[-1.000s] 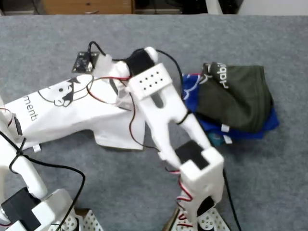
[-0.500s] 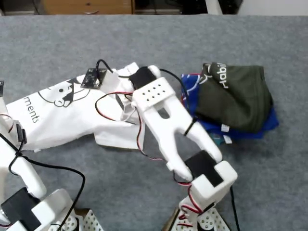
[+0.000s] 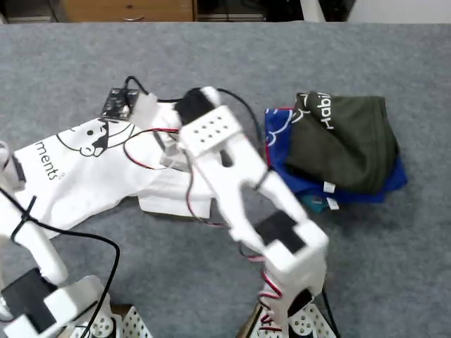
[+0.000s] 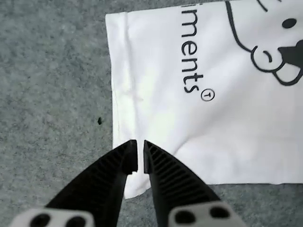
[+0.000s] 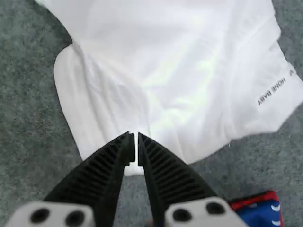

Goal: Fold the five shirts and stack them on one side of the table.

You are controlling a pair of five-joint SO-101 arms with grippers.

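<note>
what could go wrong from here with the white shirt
The left end effector hovers nearly shut over an edge of the white shirt near a corner; it may slip free.
Red wires drape over the shirt and could snag.
The green shirt lies close beside the right arm; a swing might nudge it.

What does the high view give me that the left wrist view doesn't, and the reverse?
High view: the folded stack, a dark green shirt on a blue shirt, beside the white shirt. Left wrist view: the left jaws nearly shut above that shirt's corner, close up. Both: the white shirt's printed front on the grey table.
</note>
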